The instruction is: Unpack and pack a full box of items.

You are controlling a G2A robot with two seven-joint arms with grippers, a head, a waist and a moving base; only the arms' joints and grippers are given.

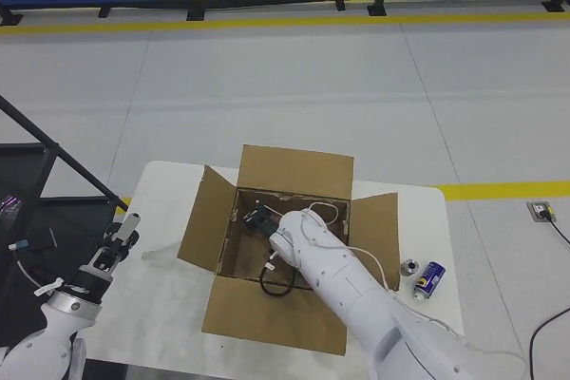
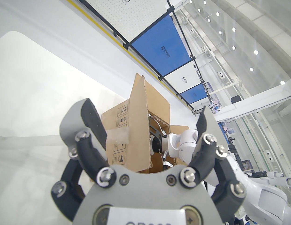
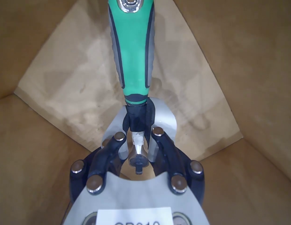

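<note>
An open cardboard box stands in the middle of the white table, flaps spread outward. My right arm reaches down inside it; the right gripper is shut on the black neck of a ratchet wrench with a green and grey handle, above the box floor. Its metal head sits between the fingers. My left gripper is open and holds nothing, well above the table to the left of the box. In the top view the left gripper sits near the table's left edge.
A blue can and a small metal cylinder lie on the table right of the box. A black cable loops inside the box beside the arm. A dark frame and netting stand left of the table.
</note>
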